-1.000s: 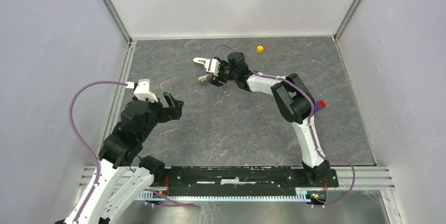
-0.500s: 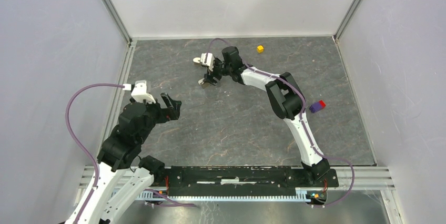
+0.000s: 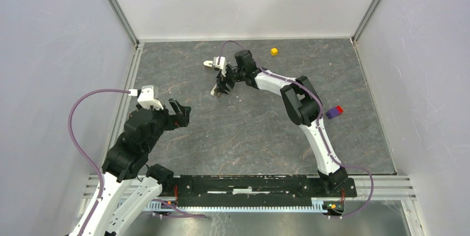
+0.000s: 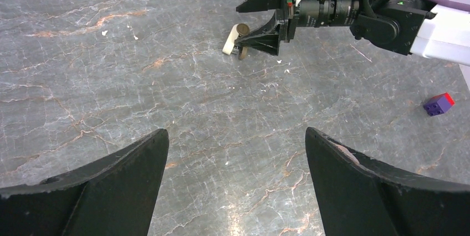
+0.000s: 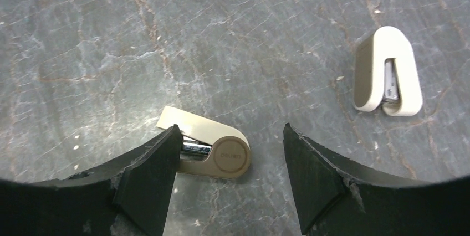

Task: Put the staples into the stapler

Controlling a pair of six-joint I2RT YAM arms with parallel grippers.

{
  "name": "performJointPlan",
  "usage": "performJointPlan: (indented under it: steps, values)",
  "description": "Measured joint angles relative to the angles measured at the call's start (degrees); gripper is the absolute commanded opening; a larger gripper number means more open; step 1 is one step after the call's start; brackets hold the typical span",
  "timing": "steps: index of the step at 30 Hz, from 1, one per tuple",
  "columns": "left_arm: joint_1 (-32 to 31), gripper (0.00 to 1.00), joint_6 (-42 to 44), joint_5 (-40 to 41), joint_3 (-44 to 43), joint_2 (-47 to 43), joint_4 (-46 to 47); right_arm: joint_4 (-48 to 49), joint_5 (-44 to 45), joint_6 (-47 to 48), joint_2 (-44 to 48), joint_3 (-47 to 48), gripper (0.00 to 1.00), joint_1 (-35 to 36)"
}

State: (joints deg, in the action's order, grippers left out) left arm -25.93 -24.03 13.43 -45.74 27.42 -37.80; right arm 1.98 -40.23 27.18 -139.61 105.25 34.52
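Note:
The stapler [image 5: 210, 150] lies on its side on the grey stone floor. It has a cream arm, a tan round hinge and a metal channel showing between the arms. My right gripper [image 5: 231, 136] is open and low over it. The left fingertip covers the stapler's front end and the right fingertip stands apart from the hinge. The left wrist view shows the same stapler [image 4: 233, 39] under that gripper [image 4: 260, 17]. My left gripper [image 4: 235, 133] hangs open with nothing between its fingers, well short of the stapler. I cannot make out the staples.
A second cream-and-tan piece [image 5: 388, 72] with metal inside lies just beyond the stapler, also visible from above [image 3: 209, 63]. A yellow cube [image 3: 274, 51] sits at the back. A purple-and-red block [image 3: 334, 111] lies to the right. Walls enclose the floor on three sides.
My right gripper has swung left, then dropped around the stapler. The left arm has shifted slightly and stays open.

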Motion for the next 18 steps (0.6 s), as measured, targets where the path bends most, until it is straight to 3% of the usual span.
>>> performJointPlan:
  steps: [10, 18]
  values:
    - [0.0, 0.99, 0.0, 0.0, 0.2, -0.1, 0.0, -3.1, -2.2, 0.6, 5.9, -8.5, 0.67, 0.0]
    - [0.0, 0.99, 0.0, 0.0, 0.2, -0.1, 0.0, -1.6, -2.4, -4.1, 18.0, -27.0, 0.61, 0.4]
